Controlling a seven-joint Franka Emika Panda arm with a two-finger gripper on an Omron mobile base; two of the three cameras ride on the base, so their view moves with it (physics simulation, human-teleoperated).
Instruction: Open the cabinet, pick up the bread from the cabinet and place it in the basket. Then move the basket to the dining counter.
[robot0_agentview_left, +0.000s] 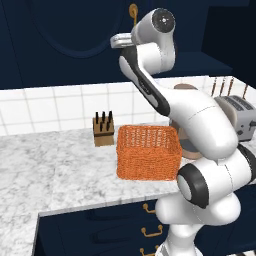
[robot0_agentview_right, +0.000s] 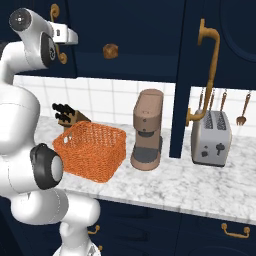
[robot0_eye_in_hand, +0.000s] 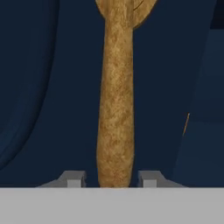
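The navy cabinet (robot0_agentview_left: 75, 30) hangs above the counter. Its right door (robot0_agentview_right: 177, 75) stands swung open. The round brown bread (robot0_agentview_right: 110, 50) lies inside on the cabinet shelf. My gripper (robot0_agentview_right: 70, 36) is raised to the left door's brass handle (robot0_eye_in_hand: 114, 96). In the hand view the handle runs straight up between my fingertips (robot0_eye_in_hand: 74, 179), and a narrow gap shows on each side of it. My gripper (robot0_eye_in_hand: 111, 179) holds nothing. The orange woven basket (robot0_agentview_left: 148, 152) stands empty on the marble counter below. The dining counter is out of view.
A wooden knife block (robot0_agentview_left: 103, 129) stands behind the basket on the left. A brown coffee machine (robot0_agentview_right: 148, 129) and a grey toaster (robot0_agentview_right: 211, 137) stand to the right of the basket. Utensils (robot0_agentview_right: 241, 107) hang on the tiled wall. Navy drawers (robot0_agentview_left: 145, 220) sit under the counter.
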